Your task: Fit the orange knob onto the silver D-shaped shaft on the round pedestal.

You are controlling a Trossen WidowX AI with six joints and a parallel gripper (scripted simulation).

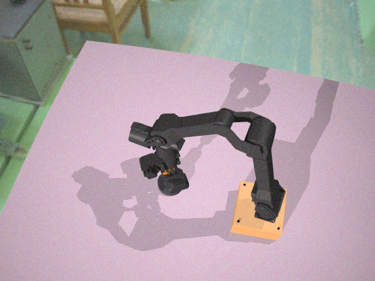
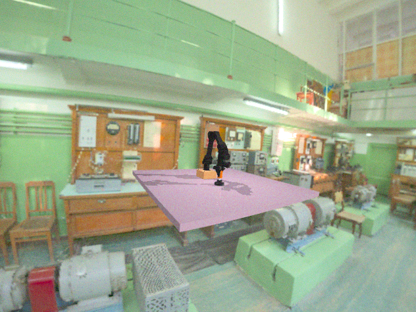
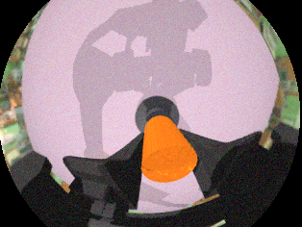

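Observation:
My gripper (image 1: 167,172) (image 2: 220,174) (image 3: 160,134) is shut on the orange knob (image 3: 166,148) (image 1: 165,173) (image 2: 220,174), which points down over the dark round pedestal (image 3: 156,109) (image 2: 219,183). In the wrist view the knob's lower end covers the middle of the pedestal, and the silver D-shaped shaft is hidden behind it. In the top view only a sliver of orange shows between the dark fingers, right above the pedestal. I cannot tell whether the knob touches the pedestal.
The pink table top (image 1: 91,99) (image 2: 201,201) carries the arm's orange base block (image 1: 247,214) (image 2: 205,174) to the right of the pedestal. A wooden chair (image 1: 99,15) and a grey cabinet (image 1: 24,51) stand beyond the table's far left edge.

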